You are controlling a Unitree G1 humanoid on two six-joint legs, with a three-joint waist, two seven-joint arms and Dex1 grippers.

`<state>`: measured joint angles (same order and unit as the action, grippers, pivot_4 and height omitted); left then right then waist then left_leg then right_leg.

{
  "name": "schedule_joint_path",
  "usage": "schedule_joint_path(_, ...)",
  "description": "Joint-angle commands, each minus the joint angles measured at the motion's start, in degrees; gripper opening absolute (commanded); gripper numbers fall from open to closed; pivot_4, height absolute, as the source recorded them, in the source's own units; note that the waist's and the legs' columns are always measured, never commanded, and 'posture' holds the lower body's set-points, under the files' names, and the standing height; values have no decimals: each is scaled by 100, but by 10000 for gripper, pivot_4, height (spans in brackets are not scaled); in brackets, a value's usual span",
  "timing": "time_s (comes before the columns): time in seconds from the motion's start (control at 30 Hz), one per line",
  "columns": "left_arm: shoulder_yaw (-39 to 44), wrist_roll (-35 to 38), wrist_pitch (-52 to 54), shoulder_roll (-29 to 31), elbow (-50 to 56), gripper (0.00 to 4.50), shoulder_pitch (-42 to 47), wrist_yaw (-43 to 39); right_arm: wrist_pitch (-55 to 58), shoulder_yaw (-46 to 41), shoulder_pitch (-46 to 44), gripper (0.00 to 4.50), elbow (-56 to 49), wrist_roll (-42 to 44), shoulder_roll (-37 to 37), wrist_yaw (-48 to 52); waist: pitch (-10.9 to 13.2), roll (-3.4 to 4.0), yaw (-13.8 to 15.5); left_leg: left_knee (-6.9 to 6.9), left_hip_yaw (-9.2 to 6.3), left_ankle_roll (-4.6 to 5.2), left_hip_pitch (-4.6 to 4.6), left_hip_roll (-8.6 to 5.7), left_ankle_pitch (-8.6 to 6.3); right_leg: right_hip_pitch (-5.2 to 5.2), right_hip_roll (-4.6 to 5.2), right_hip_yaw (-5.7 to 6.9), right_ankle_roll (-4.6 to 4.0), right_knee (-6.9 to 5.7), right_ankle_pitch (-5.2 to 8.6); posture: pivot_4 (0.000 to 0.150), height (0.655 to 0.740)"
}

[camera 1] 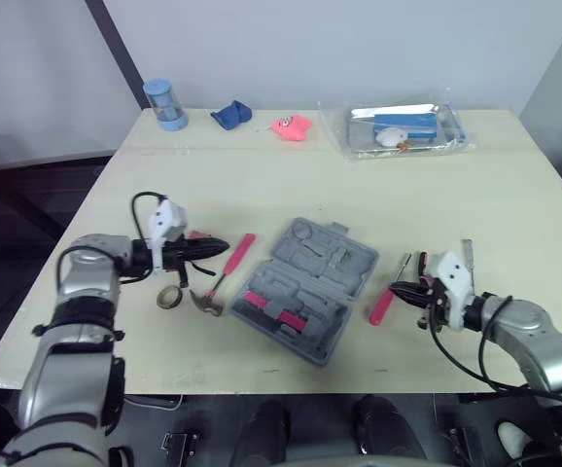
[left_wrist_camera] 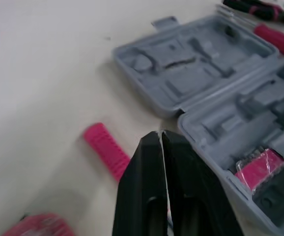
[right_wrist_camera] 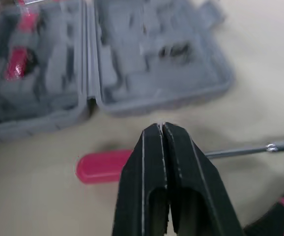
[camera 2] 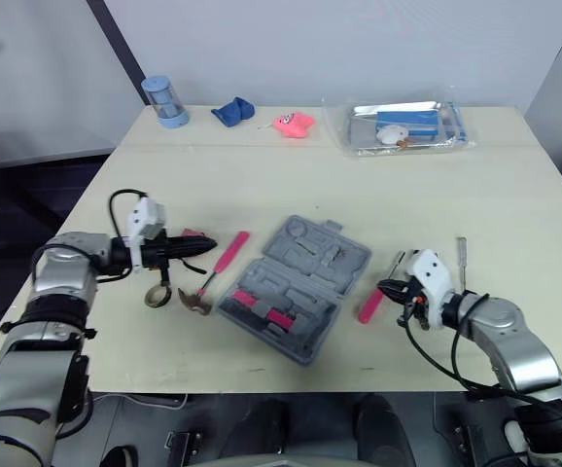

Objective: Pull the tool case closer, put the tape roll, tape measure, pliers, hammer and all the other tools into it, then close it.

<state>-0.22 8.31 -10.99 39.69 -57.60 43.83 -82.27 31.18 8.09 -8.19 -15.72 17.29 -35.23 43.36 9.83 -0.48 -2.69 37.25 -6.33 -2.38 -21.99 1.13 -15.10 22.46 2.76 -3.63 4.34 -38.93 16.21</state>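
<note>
Lying open between the claws, the tool case [camera 1: 305,287] is holding a few pink items [camera 1: 279,311]. The left claw [camera 1: 221,245] and right claw [camera 1: 398,289] are both pinching together on nothing. The hammer [camera 1: 228,268] and tape roll [camera 1: 169,297] beside the left claw, and the screwdriver [camera 1: 382,305] beside the right claw, are awaiting packing. Closing is pending.

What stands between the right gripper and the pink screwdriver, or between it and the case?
Nothing visible. The shut right gripper sits right beside the screwdriver, and only bare table separates that from the open case.
</note>
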Motion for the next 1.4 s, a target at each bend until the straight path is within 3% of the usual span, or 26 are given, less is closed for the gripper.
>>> schedule_joint_path(0.03, -127, -322, -397, -87, -589, 654, 376, 80, 402, 301, -169, 0, -438, -142, -24, -69, 0, 0, 0, 0, -1, 0, -3, 0, 0, 2, -1, 0, 0, 0, 0, 1500, 7400)
schedule_joint_path(0.33, -383, -995, -806, -564, -1413, 654, 887, 489, 1068, 1092, -606, 0, -507, -638, -86, -175, 1, -3, 6, 7, -15, 0, -24, -4, 0, 17, 1, 11, 0, 0, 0, 1500, 7400)
schedule_joint_path(1.4, -651, -2104, -697, -1083, -1882, 654, 1279, 1637, 1291, 1411, -854, 0, -292, -1052, 550, -428, 1, -3, -126, 20, -60, -3, -55, -9, 4, 26, 3, 52, -1, -2, -1, 1500, 7400)
